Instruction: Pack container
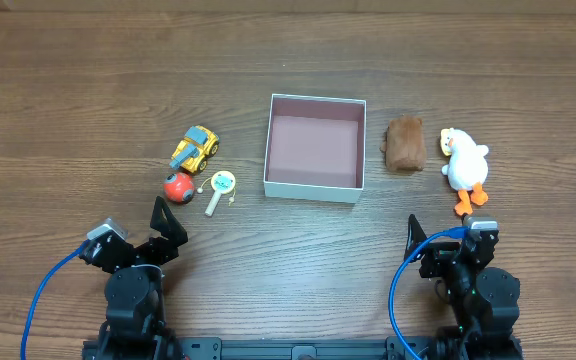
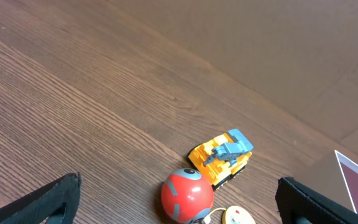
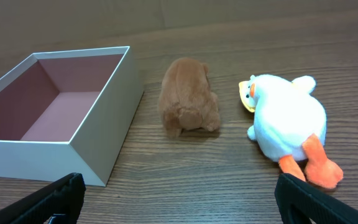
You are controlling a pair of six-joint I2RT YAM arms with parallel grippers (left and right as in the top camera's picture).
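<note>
my left pincer (image 1: 138,238) and right pincer (image 3: 178,190) both gape empty; container (image 3: 107,124) looks light, probably flimsy cardboard, I'd pinch a wall

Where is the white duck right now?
In the overhead view, the duck lies on the right side of the table, beside the brown plush toy, which sits between it and the box.

Looks like robot lab. Left arm (image 1: 133,290), right arm (image 1: 478,285) with blue cables (image 1: 41,290) at edge of brown wood table (image 1: 88,80). Toy truck (image 1: 195,149), plush duck (image 1: 464,163), white box (image 1: 313,188) set out in row.
</note>
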